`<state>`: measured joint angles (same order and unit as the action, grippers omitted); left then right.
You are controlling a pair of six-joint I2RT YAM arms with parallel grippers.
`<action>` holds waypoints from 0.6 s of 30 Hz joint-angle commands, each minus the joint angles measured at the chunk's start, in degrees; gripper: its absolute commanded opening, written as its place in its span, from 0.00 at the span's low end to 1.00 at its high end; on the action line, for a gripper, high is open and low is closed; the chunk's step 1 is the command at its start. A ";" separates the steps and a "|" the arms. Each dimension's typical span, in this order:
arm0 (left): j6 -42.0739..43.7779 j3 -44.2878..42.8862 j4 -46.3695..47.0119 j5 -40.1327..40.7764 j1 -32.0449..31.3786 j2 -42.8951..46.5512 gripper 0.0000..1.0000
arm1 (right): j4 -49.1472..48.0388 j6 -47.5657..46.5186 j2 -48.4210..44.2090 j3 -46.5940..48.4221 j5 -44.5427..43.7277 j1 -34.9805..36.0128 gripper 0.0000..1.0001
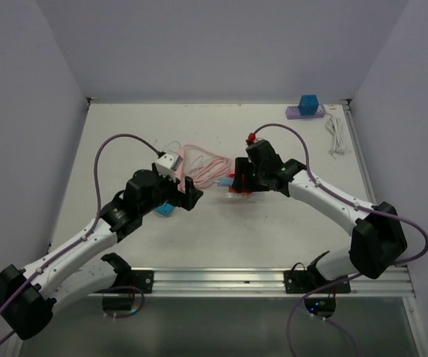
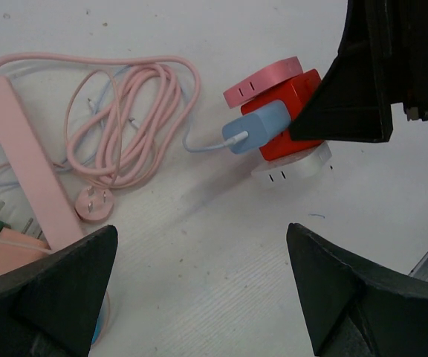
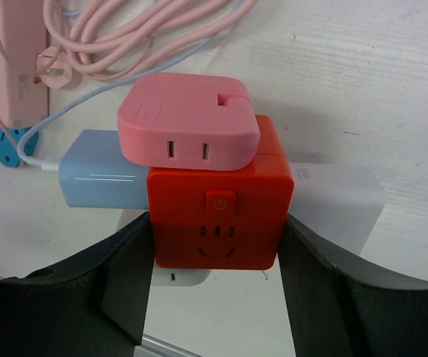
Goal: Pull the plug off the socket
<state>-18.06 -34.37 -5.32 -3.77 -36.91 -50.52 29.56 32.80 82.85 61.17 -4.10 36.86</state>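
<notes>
The light blue plug sits in the left side of the red cube socket, which is at the middle of the top view above a white tabletop. The right fingers are clamped on the two sides of the cube. A pink adapter sits on its top and a white adapter on the opposite side. The walls are pale grey.

The button of the cube carries a power symbol. The small print on the white adapter is too faint to read.

The left fingers stand wide apart with nothing between them. At the left of their view lie a pink power strip and its coiled cable. At the upper right of the top view lie a purple strip with a blue cube on it, and a white cord.
</notes>
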 commanded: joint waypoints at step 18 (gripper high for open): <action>20.69 -15.29 5.41 -4.14 -8.79 -19.78 0.97 | 5.49 -15.31 -5.24 8.17 8.05 0.23 0.00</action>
<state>-4.29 -46.81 -1.04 -5.69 -44.60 -68.75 35.07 19.77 79.96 63.88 1.10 36.86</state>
